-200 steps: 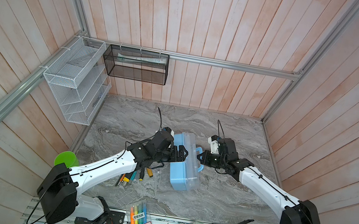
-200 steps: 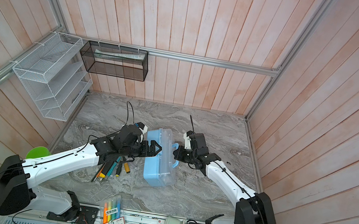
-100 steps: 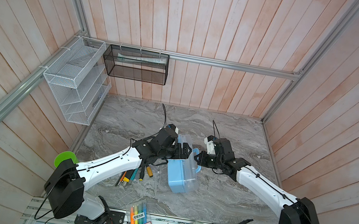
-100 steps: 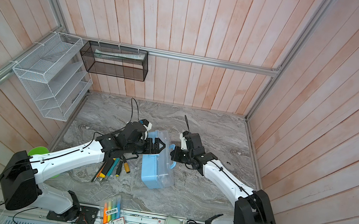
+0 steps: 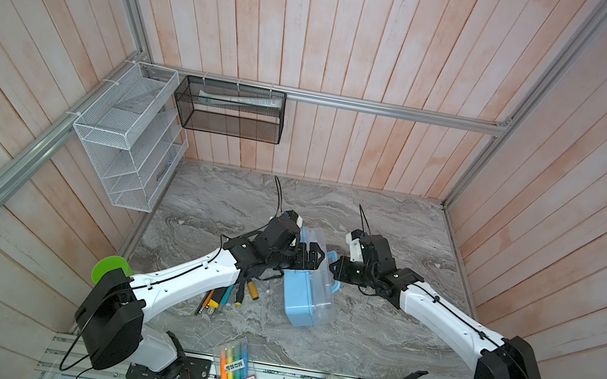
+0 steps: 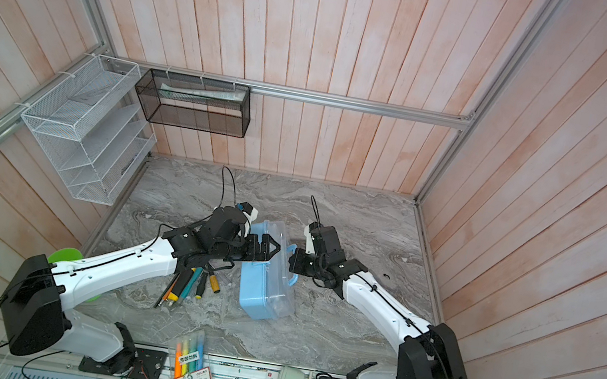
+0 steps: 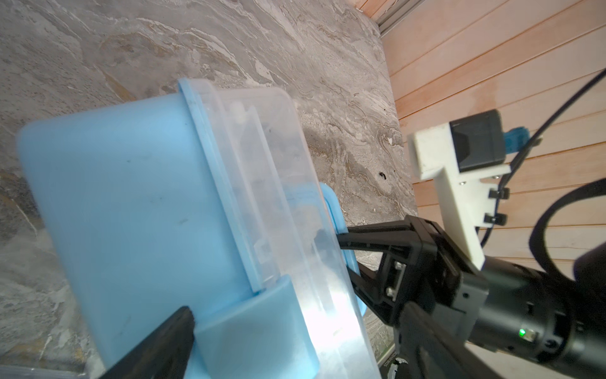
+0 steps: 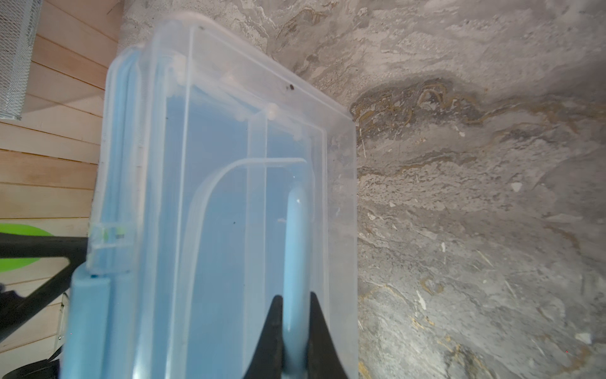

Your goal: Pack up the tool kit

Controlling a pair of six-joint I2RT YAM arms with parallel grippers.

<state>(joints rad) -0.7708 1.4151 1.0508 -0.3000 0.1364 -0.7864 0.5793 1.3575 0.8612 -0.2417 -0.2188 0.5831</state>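
right wrist view: right gripper [image 8: 294,306] clamps the blue handle [image 8: 295,229] of the light-blue plastic case with clear lid [image 8: 213,157], tipped on edge on the marble tabletop [image 8: 475,197]; left gripper [image 5: 314,259] gapes wide at its opposite side.
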